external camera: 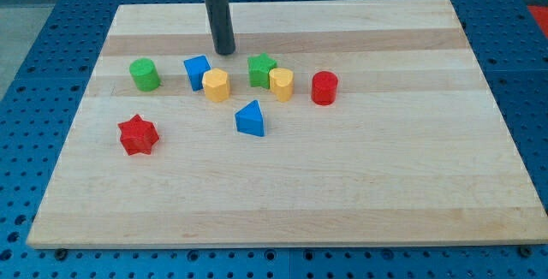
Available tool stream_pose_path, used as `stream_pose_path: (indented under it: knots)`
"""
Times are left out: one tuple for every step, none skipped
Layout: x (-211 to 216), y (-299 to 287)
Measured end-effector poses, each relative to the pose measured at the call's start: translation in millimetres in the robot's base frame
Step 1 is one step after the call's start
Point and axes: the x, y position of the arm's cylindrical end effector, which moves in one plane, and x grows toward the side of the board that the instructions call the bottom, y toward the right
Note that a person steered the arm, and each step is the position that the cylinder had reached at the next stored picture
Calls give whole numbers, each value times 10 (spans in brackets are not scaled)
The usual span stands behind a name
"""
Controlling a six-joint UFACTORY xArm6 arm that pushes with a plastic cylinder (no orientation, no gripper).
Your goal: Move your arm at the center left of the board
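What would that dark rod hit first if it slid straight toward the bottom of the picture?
Probably the yellow block, just below my tip; the blue cube sits slightly left of that line, though depth is hard to judge.

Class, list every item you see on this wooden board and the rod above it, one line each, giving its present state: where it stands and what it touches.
Dark rod's tip: on board, just above blue cube, apart from it.
Green cylinder: upright, alone.
Blue cube: touching yellow hexagonal block.
Yellow hexagonal block: upright.
Green star: beside yellow heart-shaped block.
Yellow heart-shaped block: upright.
Red cylinder: upright, alone.
Blue triangular block: alone.
Red star: alone.
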Motion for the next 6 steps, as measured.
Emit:
stream_pose_path:
  knots:
    - [-61,-588]
    - [-86,-1243]
    - [6,-1969]
    - [396,-2038]
    - [715,-1943]
    - [805,-1375]
